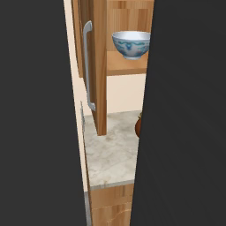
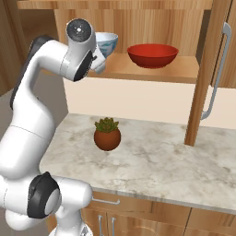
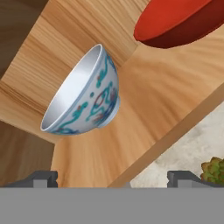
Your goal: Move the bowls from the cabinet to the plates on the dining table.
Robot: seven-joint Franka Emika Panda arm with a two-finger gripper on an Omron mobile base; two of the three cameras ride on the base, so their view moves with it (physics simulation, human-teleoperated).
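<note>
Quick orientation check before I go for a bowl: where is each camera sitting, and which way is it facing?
Left base view: behind-left, facing the open cabinet; dark shapes block both sides.
Right base view: behind-right, facing the shelf and counter; white arm at left.
Hand view: rolled, looking along the open gripper at the shelf; fingertips at bottom.
Shared: patterned bowl in all three; red bowl in the right base and hand views.
</note>
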